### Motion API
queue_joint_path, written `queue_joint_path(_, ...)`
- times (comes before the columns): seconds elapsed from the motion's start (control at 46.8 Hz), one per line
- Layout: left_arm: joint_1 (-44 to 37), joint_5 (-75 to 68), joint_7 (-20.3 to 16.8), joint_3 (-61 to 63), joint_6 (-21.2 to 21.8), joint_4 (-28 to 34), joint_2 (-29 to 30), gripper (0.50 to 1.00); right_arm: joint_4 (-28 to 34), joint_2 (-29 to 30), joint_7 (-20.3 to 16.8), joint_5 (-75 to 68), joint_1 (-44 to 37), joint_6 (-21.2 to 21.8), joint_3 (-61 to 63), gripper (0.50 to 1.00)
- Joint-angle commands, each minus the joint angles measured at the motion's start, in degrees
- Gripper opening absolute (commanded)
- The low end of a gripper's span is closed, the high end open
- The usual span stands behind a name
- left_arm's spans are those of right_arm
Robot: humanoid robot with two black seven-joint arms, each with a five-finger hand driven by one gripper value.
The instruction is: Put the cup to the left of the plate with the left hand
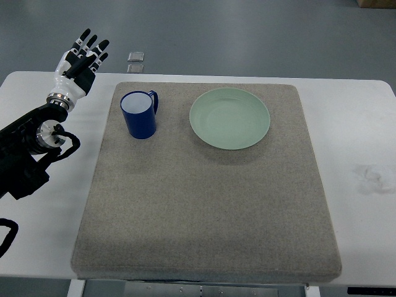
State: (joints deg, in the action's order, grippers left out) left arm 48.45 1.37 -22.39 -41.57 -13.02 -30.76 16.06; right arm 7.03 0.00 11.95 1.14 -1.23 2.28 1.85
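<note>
Standing upright on the grey mat [204, 204], the blue cup [139, 115] occupies the mat's far-left area, just beside the pale green plate [229, 118] on its left, apart from it with a strip of mat between. Item one, cup: dark blue outside, white inside, apparently empty; mouth up, so its long axis is vertical; loop handle at the far right of the body, pointing toward the plate and away from the arm. Item two, plate: round, shallow, bare, lying flat in the far centre of the mat. Item three, left hand [80, 59]: raised over the white table [359, 124] off the mat's far-left corner, black-tipped fingers [93, 42] spread wide and pointing away from the robot, holding nothing. Key relation: the cup lies to the right of the hand and somewhat nearer the robot, well apart from the fingers, with its plain handle-free side facing the arm. Right hand: not visible, so the left is the only one on offer. Judgement: the cup already sits left of the plate, so the placing looks done or close to it. Sundry: two small grey squares [136, 60] on the floor beyond the table.
</note>
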Motion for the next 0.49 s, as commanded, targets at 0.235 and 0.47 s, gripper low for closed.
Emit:
queue_joint_path(0.235,0.7,-1.2,-2.0,0.3,-0.8,0.0,-1.4,0.981,0.0,0.0,0.0,0.0,0.0,0.0,0.0,0.932)
queue_joint_path(0.47,0.9,-1.2,-2.0,0.6,-0.9,0.1,-1.4,0.994,0.0,0.0,0.0,0.0,0.0,0.0,0.0,0.932)
